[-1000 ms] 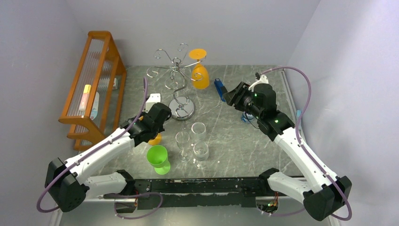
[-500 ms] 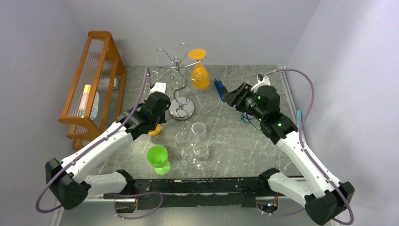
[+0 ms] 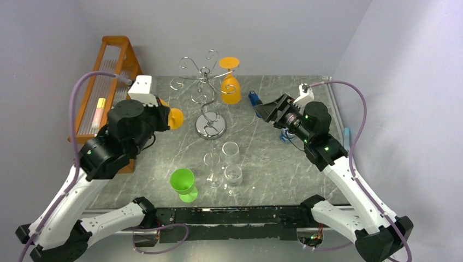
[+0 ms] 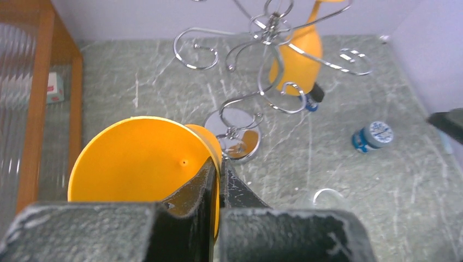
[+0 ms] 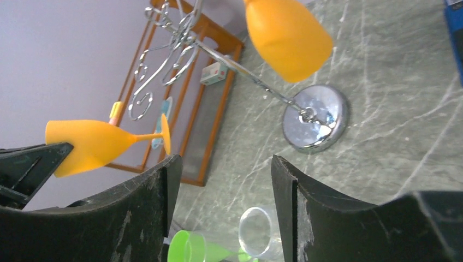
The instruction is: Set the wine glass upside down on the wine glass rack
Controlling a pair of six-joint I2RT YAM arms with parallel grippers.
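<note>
Left of the wine glass rack (image 3: 211, 126) | left gripper (image 4: 217, 169) clamps orange wine glass (image 4: 142, 158) | right gripper (image 5: 224, 164) wide, empty

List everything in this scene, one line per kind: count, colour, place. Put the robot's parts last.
wine glass rack: one, chrome, back centre of the table
hung wine glass: one, orange, upside down on the rack's right side
held wine glass: one, orange, on its side, left of the rack
green wine glass: one, green, upright, front left
clear wine glasses: three, clear, upright, front centre
shelf: one, orange wood, left edge
blue object: one, blue, by the right gripper; kind unclear
small round container: one, blue and white, right of the rack
table: one, grey marbled
left gripper: one, black, shut on the held wine glass's bowl
right gripper: one, black, open, empty
</note>
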